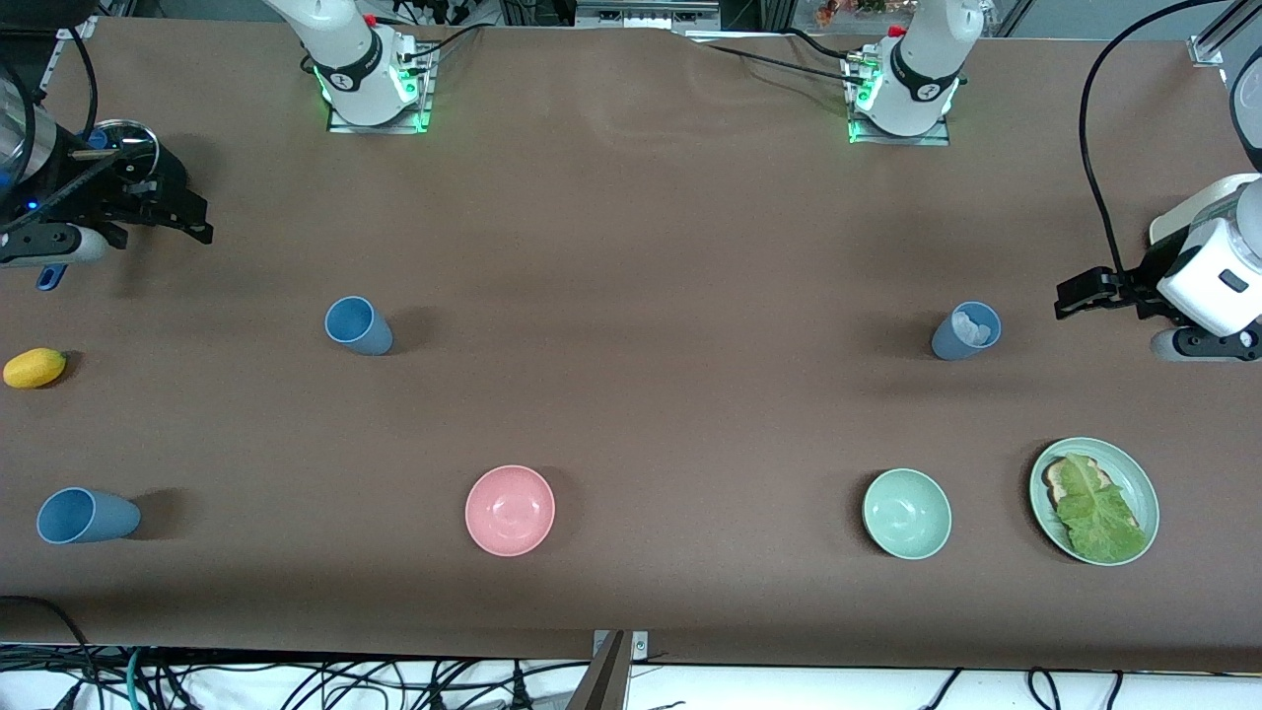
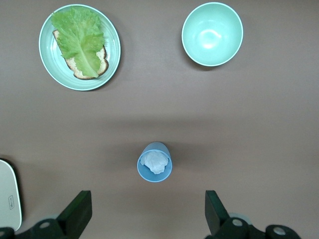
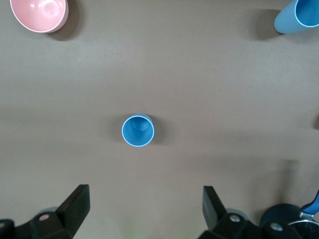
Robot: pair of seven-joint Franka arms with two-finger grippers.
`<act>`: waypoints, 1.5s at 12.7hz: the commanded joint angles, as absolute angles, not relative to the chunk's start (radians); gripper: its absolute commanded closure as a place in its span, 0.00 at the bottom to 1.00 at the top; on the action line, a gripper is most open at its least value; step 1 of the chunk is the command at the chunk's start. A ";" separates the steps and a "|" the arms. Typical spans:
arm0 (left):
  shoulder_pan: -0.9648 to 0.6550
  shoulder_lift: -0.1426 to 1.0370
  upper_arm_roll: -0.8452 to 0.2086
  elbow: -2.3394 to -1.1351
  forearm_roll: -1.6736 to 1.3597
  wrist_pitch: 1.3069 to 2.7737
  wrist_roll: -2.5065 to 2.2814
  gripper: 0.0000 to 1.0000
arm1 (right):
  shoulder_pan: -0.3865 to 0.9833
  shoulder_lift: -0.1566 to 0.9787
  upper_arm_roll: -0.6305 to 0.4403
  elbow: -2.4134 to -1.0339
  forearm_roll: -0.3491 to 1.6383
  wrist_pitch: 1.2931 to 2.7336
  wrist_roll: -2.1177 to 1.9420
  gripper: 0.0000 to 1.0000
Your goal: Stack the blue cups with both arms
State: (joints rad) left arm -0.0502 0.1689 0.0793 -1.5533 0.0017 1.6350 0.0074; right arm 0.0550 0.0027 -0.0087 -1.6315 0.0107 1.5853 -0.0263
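Observation:
Three blue cups stand upright and apart on the brown table. One blue cup (image 1: 357,325) (image 3: 138,130) is toward the right arm's end, and a second blue cup (image 1: 84,516) (image 3: 299,17) sits nearer the front camera by the table's corner. The greyer-blue cup (image 1: 966,330) (image 2: 155,162), with a white crumpled wad in it, is toward the left arm's end. My right gripper (image 1: 197,219) (image 3: 144,209) hangs open and empty over bare table at the right arm's end. My left gripper (image 1: 1067,299) (image 2: 148,214) hangs open and empty over bare table beside the greyer-blue cup.
A pink bowl (image 1: 510,510) (image 3: 39,14) and a pale green bowl (image 1: 907,513) (image 2: 212,34) sit near the front edge. Beside the green bowl is a green plate (image 1: 1144,483) (image 2: 50,69) with bread and lettuce. A yellow fruit (image 1: 35,368) lies at the right arm's end.

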 commanded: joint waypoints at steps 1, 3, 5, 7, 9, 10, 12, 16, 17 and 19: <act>-0.048 0.169 0.080 -1.551 0.014 1.626 0.031 0.00 | 0.052 -0.006 -0.006 -1.637 0.008 1.575 -0.032 0.00; -0.048 0.169 0.080 -1.551 0.009 1.626 0.031 0.00 | 0.052 -0.003 -0.006 -1.628 0.009 1.582 -0.032 0.00; -0.046 0.169 0.080 -1.551 -0.003 1.628 0.031 0.00 | 0.052 -0.003 -0.006 -1.628 0.009 1.586 -0.032 0.00; -0.046 0.169 0.080 -1.551 -0.003 1.629 0.031 0.00 | 0.052 -0.002 -0.006 -1.626 0.012 1.592 -0.032 0.00; -0.046 0.169 0.080 -1.551 -0.003 1.629 0.031 0.00 | 0.055 -0.003 -0.006 -1.626 0.011 1.595 -0.032 0.00; -0.046 0.169 0.080 -1.554 -0.003 1.629 0.031 0.00 | 0.054 -0.002 -0.006 -1.626 0.014 1.595 -0.032 0.00; -0.046 0.169 0.080 -1.552 -0.003 1.629 0.031 0.00 | 0.051 0.001 -0.006 -1.629 0.014 1.585 -0.031 0.00; -0.046 0.169 0.080 -1.555 -0.003 1.629 0.031 0.00 | 0.048 0.005 -0.015 -1.632 0.014 1.582 -0.031 0.00; -0.046 0.169 0.080 -1.557 -0.003 1.629 0.031 0.00 | 0.048 0.005 -0.017 -1.632 0.015 1.582 -0.029 0.00; -0.046 0.169 0.080 -1.557 -0.002 1.629 0.031 0.00 | 0.048 0.005 -0.017 -1.631 0.015 1.583 -0.031 0.00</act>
